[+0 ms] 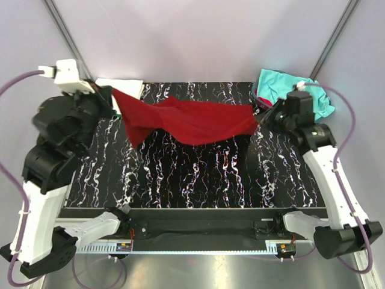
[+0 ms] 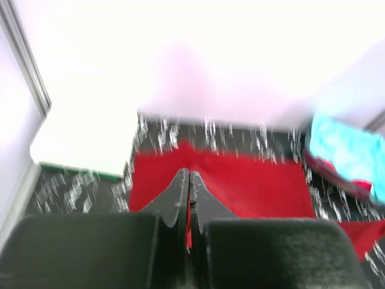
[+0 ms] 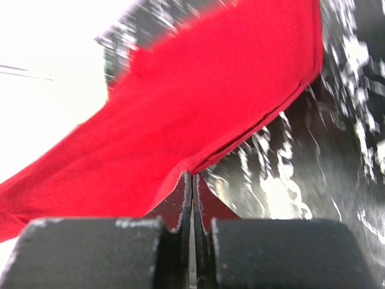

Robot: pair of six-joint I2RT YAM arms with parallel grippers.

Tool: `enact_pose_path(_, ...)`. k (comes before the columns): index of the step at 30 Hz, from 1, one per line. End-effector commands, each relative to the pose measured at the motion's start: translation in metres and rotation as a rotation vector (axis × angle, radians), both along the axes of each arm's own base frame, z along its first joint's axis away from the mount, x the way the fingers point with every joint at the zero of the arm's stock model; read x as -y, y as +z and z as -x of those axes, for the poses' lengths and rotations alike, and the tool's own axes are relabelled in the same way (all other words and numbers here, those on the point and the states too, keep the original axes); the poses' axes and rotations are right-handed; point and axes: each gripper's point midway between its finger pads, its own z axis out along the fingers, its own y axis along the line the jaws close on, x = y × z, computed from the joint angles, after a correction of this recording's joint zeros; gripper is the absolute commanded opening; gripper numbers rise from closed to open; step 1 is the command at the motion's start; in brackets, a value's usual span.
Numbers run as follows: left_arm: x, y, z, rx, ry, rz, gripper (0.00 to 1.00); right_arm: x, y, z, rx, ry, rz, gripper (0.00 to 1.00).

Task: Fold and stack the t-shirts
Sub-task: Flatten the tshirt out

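A dark red t-shirt (image 1: 186, 120) hangs stretched between both arms above the far half of the black marbled mat (image 1: 180, 174). My left gripper (image 1: 113, 95) is shut on its left end, with red cloth pinched between the fingers (image 2: 180, 192). At the other end my right gripper (image 1: 263, 114) is shut on the shirt's edge (image 3: 198, 171). The cloth sags in the middle (image 3: 180, 102). A turquoise t-shirt (image 1: 283, 84) lies crumpled at the far right corner (image 2: 346, 147). A white folded t-shirt (image 1: 126, 86) sits at the far left (image 2: 84, 141), a green edge showing under it.
The mat's near edge meets a black rail (image 1: 198, 226) by the arm bases. Grey walls and slanted metal posts (image 1: 63, 30) close in the back. A bit of dark red cloth shows under the turquoise shirt (image 2: 337, 177).
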Motion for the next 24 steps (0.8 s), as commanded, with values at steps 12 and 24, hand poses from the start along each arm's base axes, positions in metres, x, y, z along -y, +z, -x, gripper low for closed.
enact_pose_path(12,-0.108,0.183,0.185,0.659,0.033,0.042,0.0,-0.009,0.247,0.173,0.774,0.341,-0.075,0.0)
enact_pose_path(24,-0.048,0.163,0.101,0.569,-0.043,-0.033,0.0,-0.014,0.221,0.144,0.579,0.269,-0.187,0.0)
